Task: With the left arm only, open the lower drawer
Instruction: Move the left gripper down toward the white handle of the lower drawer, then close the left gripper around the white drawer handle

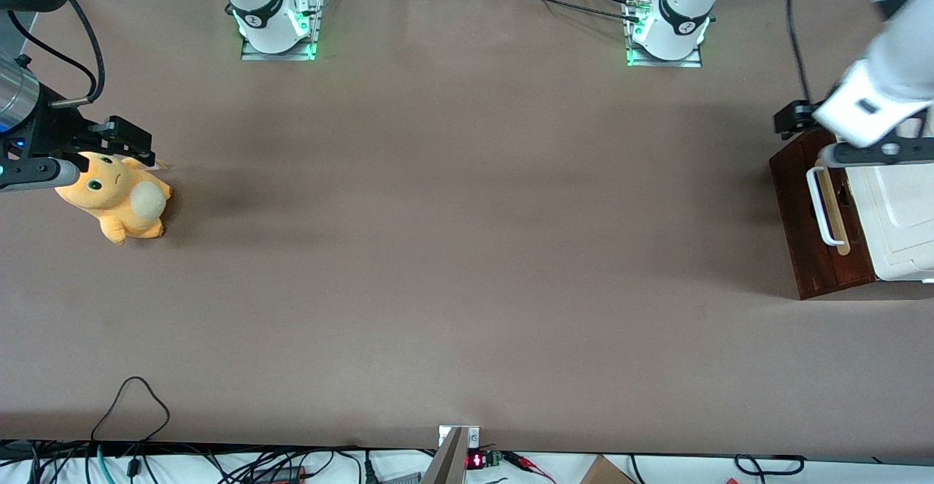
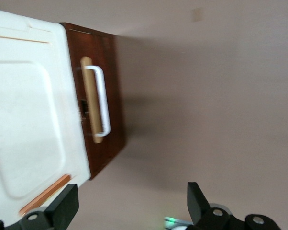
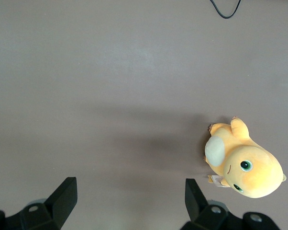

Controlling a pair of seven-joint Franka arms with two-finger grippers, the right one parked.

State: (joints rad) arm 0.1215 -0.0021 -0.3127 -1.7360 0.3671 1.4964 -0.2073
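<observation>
The lower drawer (image 1: 799, 214) has a dark reddish-brown front with a white bar handle (image 1: 821, 206) on a pale tan strip. It looks pushed in under the white cabinet top (image 1: 905, 214), at the working arm's end of the table. My left gripper (image 1: 797, 119) hangs above the cabinet's edge that is farther from the front camera, clear of the handle. In the left wrist view the drawer front (image 2: 113, 115) and handle (image 2: 102, 100) show ahead of the gripper (image 2: 132, 191). Its fingers are wide open with nothing between them.
An orange plush toy (image 1: 117, 196) lies toward the parked arm's end of the table. A small copper handle (image 2: 43, 194) sits on the white cabinet top. Both arm bases (image 1: 668, 31) stand at the table edge farthest from the front camera. Cables run along the near edge.
</observation>
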